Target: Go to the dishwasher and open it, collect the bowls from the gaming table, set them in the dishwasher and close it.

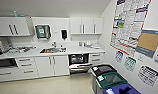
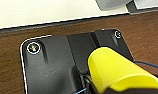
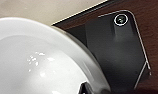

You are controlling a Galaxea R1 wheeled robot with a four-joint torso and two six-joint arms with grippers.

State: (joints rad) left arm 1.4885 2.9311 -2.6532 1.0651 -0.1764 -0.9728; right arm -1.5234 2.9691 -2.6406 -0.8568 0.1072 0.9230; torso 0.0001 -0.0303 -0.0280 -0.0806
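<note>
White cabinets and a white counter run along the far wall, with the sink at the middle and, right of it, the dishwasher standing open so its rack can take what we carry. Our left gripper seems to hold a yellow bowl and our right a white bowl, but we cannot tell either hand's grip. Recycling bins stand near right.

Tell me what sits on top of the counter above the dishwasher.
Above the open dishwasher, the white counter carries a few small pale items by the wall, too blurred to name. The sink lies further along.
</note>
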